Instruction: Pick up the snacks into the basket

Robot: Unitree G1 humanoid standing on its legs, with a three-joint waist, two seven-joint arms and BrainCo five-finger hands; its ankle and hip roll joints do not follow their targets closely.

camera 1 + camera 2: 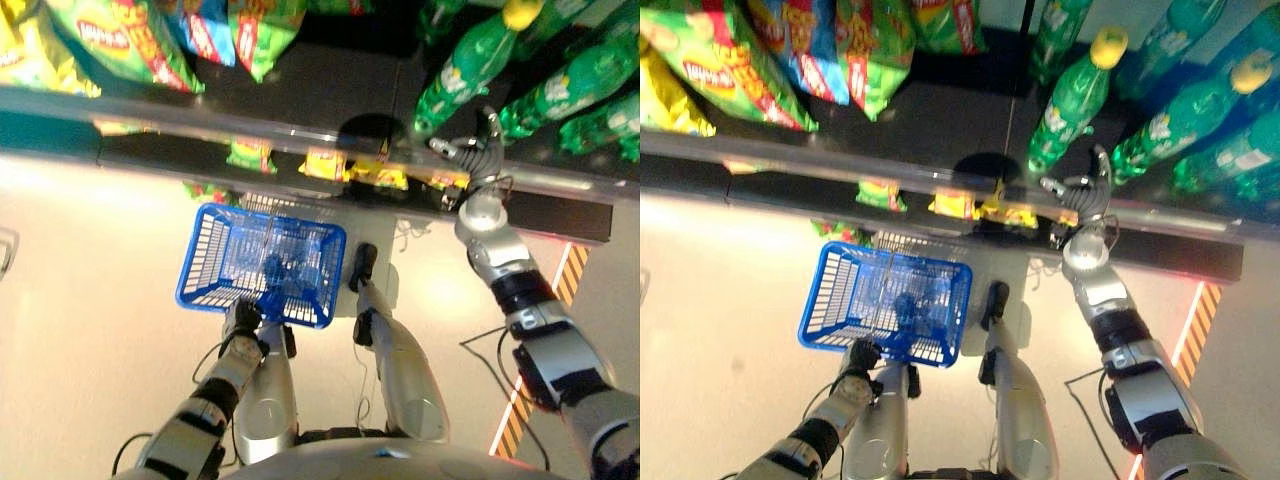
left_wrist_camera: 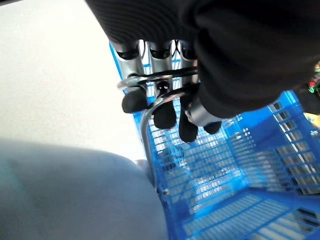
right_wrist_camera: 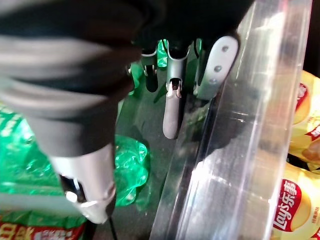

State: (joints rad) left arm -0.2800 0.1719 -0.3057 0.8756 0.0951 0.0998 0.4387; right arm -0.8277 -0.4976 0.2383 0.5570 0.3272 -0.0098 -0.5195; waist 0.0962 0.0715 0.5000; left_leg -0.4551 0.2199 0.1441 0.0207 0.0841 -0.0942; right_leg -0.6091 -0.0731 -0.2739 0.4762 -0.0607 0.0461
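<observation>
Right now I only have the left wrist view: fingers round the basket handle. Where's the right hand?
Observer: The right hand is up at the shelf edge by the green bottles, well apart from the basket.
Operator: Holding anything?
Observer: No. In its wrist view the fingers are straight, with nothing in them.
Operator: Where are the snacks from there?
Observer: Yellow bags sit on a lower shelf, to the robot's left of that hand.
</observation>
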